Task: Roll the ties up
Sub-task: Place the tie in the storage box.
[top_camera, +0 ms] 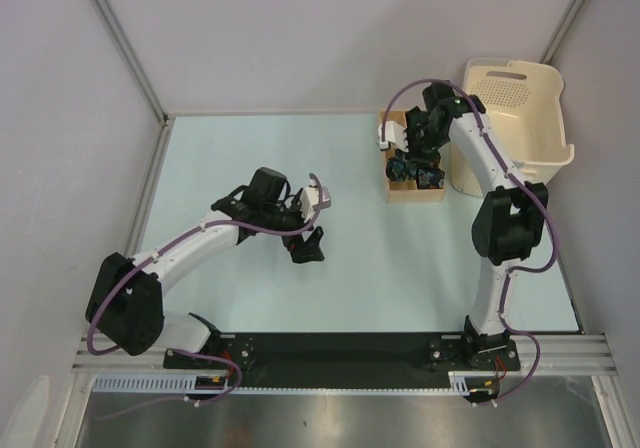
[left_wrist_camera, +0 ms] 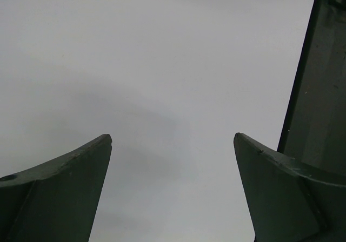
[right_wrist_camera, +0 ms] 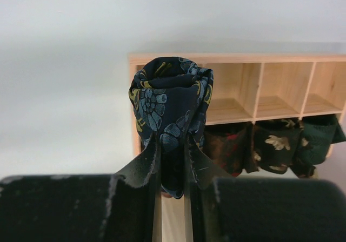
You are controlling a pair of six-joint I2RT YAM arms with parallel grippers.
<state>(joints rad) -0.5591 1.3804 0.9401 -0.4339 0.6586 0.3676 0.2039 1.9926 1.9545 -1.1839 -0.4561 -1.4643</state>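
Observation:
A rolled navy tie (right_wrist_camera: 168,99) with a blue, teal and yellow floral pattern is pinched at its lower end by my right gripper (right_wrist_camera: 172,142), which is shut on it. It hangs in front of the left end of the tan wooden divided box (right_wrist_camera: 281,58). Four other dark rolled ties (right_wrist_camera: 230,147) (right_wrist_camera: 275,145) (right_wrist_camera: 319,136) fill the near row of compartments; the far row beside them shows bare wood. From above, my right gripper (top_camera: 413,151) is over that box (top_camera: 389,128). My left gripper (top_camera: 315,218) is open over the table's middle, its fingers (left_wrist_camera: 86,166) spread with nothing between them.
A cream plastic basket (top_camera: 520,118) stands just right of the wooden box at the back right, close to my right arm's forearm. Grey walls close in the table at the back and sides.

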